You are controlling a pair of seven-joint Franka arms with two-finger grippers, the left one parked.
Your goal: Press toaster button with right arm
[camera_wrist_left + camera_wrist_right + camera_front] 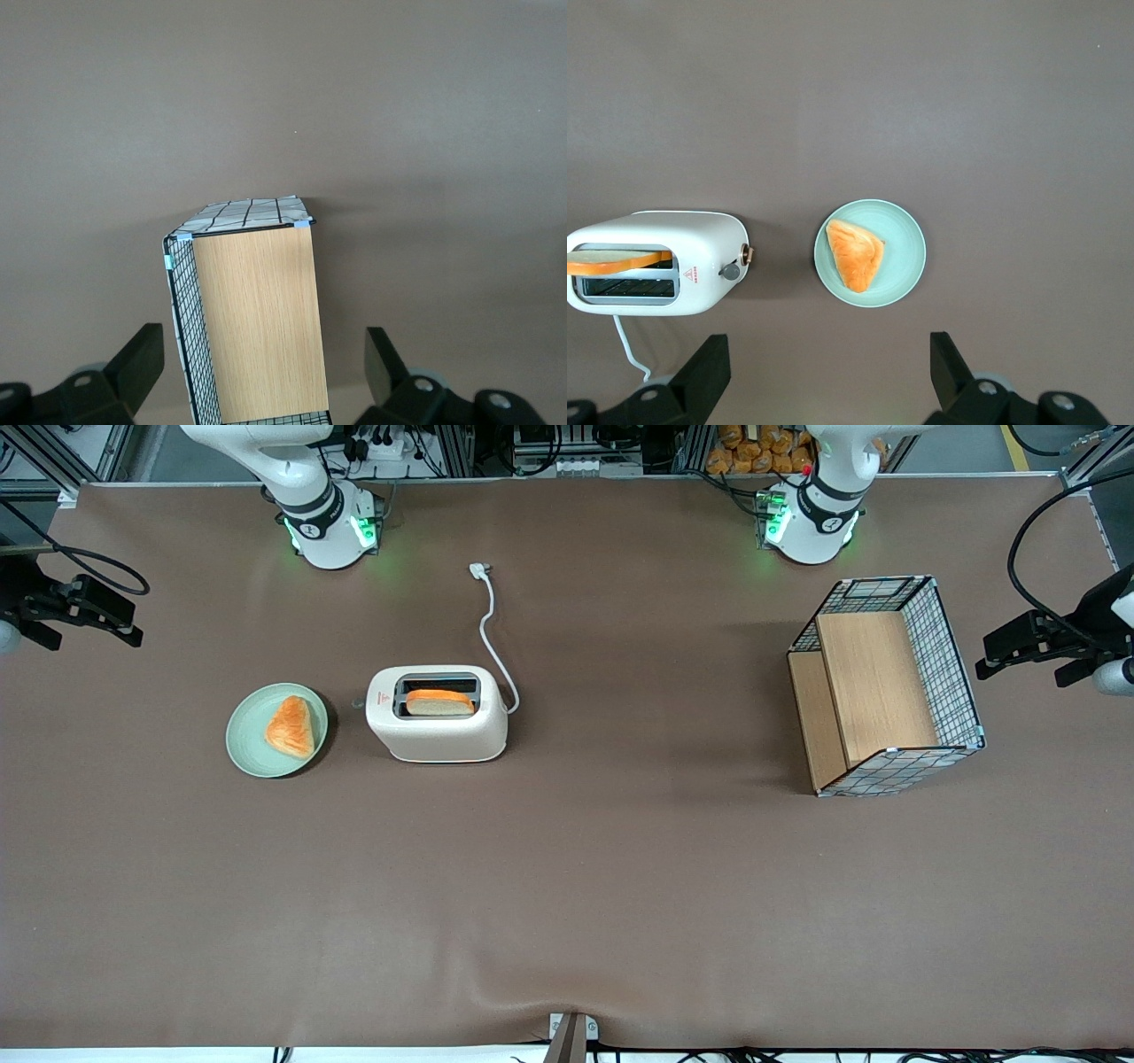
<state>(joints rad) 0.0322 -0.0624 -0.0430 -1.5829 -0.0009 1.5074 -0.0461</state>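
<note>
Pincer (824,376) spread wide, high above table; toaster (438,715) button (730,271) end faces plate (276,730).

cream-white toaster (438,731) with red triangle, pale green plate (276,730), brown table (567,886), black tool (828,376).

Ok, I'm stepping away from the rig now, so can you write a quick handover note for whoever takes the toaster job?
Gripper: open, empty, high above the table over the green plate with its pastry, not touching anything.
Toaster: upright beside the plate, a bread slice in the slot nearer the front camera, cord loose on the table.
Toaster button: on the narrow end facing the plate, untouched.
Done: nothing yet.
Left: descend to the button and press it.
</note>
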